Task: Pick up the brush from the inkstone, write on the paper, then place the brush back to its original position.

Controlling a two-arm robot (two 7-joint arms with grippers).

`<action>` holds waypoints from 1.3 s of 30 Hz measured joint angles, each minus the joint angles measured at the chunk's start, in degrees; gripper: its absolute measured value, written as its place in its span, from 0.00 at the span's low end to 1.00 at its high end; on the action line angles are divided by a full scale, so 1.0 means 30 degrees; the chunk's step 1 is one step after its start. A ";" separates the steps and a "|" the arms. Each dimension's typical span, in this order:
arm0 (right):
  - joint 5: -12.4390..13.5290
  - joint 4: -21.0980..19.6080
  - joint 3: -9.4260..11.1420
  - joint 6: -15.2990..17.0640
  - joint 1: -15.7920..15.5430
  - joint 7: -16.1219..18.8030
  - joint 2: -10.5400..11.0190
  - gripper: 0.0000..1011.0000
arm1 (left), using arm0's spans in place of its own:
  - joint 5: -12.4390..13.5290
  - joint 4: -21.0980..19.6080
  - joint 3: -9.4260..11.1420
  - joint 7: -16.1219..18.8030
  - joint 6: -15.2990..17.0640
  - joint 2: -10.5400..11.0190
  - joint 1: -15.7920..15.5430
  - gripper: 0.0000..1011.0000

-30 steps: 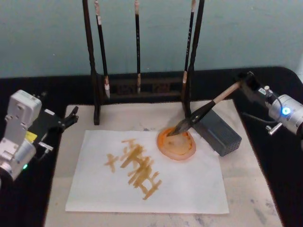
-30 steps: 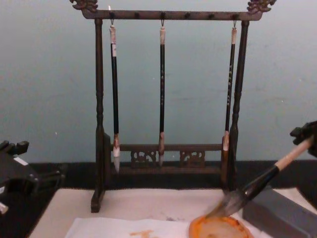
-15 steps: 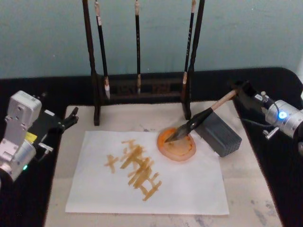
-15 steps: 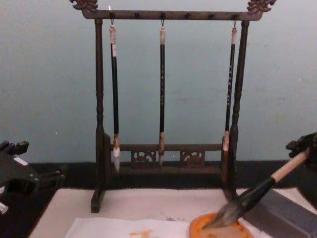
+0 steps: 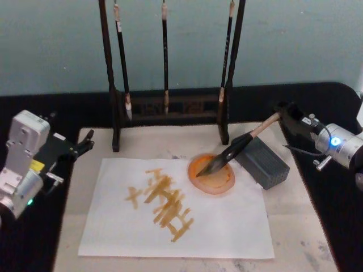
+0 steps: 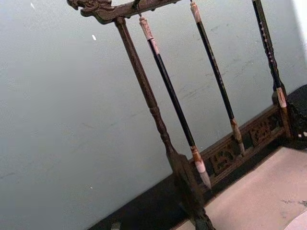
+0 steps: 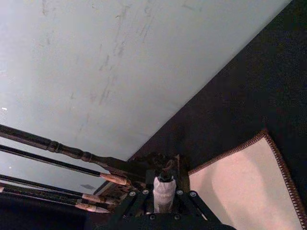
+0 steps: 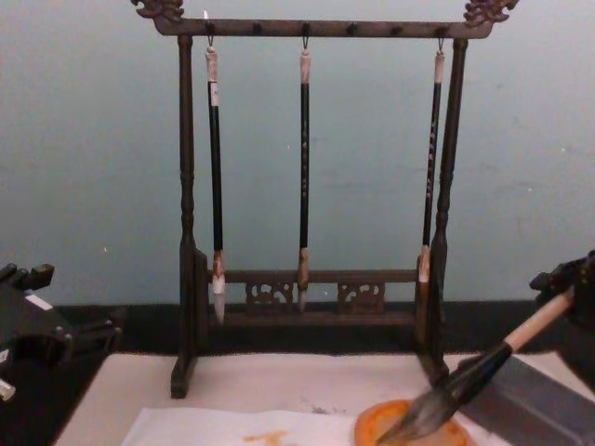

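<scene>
The brush point(image 5: 238, 147) slants down from my right gripper point(image 5: 282, 111), which is shut on the top of its pale handle. Its dark bristles rest in the round orange inkstone point(image 5: 218, 182), and the black lower section lies over the grey block's corner. From the chest the brush point(image 8: 474, 376) dips into the inkstone point(image 8: 372, 429), with the right gripper point(image 8: 575, 290) at the right edge. In the right wrist view the handle end point(image 7: 163, 189) sits clamped between the fingers. The white paper point(image 5: 227, 226) carries orange-yellow strokes left of the inkstone. My left gripper point(image 5: 85, 141) is parked at the mat's left edge.
A dark wooden rack point(image 5: 170, 105) with three thin hanging brushes stands at the back of the beige felt mat point(image 5: 295, 226). A grey rectangular block point(image 5: 266, 164) lies just right of the inkstone. Black tabletop surrounds the mat.
My right gripper has lowered with the brush. The brush now lies flatter, and its bristles have settled lower into the inkstone. The left arm has not moved.
</scene>
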 joint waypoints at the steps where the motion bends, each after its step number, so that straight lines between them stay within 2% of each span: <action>1: 0.0000 0.0000 0.0000 0.0000 0.0000 0.0000 0.0000 0.15 | 0.0000 -0.0001 0.0001 0.0000 0.0000 0.0000 -0.0001 1.00; 8: 0.0098 0.0190 -0.0410 -0.0206 0.0127 0.0055 0.0113 0.15 | 0.0000 0.0000 0.0001 0.0000 0.0000 -0.0001 -0.0001 1.00; 24: 0.0089 0.0163 -0.0329 -0.0191 0.0100 0.0066 0.0096 0.17 | 0.0001 0.0000 0.0001 -0.0001 -0.0001 0.0000 -0.0001 1.00; 28: 0.0084 0.0153 -0.0318 -0.0184 0.0091 0.0066 0.0088 0.32 | 0.0001 -0.0001 0.0001 0.0000 0.0000 0.0000 -0.0001 1.00; 31: 0.0084 0.0148 -0.0313 -0.0182 0.0088 0.0067 0.0089 0.38 | 0.0000 -0.0001 0.0001 0.0000 0.0000 0.0000 0.0000 1.00; 36: 0.0085 0.0138 -0.0299 -0.0172 0.0080 0.0067 0.0088 0.58 | 0.0001 0.0001 0.0001 0.0000 0.0000 0.0000 0.0000 1.00; 39: 0.0084 0.0137 -0.0294 -0.0171 0.0080 0.0067 0.0088 0.62 | 0.0000 -0.0001 0.0001 0.0001 0.0000 0.0000 -0.0001 1.00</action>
